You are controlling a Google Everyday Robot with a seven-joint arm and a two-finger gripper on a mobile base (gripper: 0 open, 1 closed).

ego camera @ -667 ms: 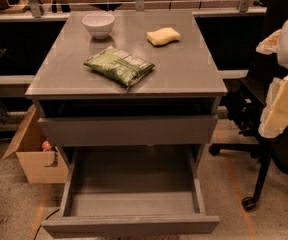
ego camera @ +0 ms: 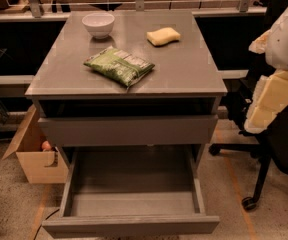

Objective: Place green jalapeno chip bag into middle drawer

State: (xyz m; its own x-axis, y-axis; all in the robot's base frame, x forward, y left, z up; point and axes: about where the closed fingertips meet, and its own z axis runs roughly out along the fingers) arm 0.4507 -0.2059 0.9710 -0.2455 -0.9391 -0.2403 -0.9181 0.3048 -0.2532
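Surface [ego camera: 184, 74] of the grey cabinet carries the green jalapeno chip bag [ego camera: 119, 65], lying flat and slantwise near the front left, with a white bowl [ego camera: 98, 24] behind it and a yellow sponge [ego camera: 163, 36] at the back right, all apart from one another. Below a shut drawer front [ego camera: 129, 130], the middle drawer [ego camera: 134, 184] stands pulled out, its grey floor bare. The hand [ego camera: 270, 104] hangs at the right, beside the cabinet and well apart from the bag; it is open.
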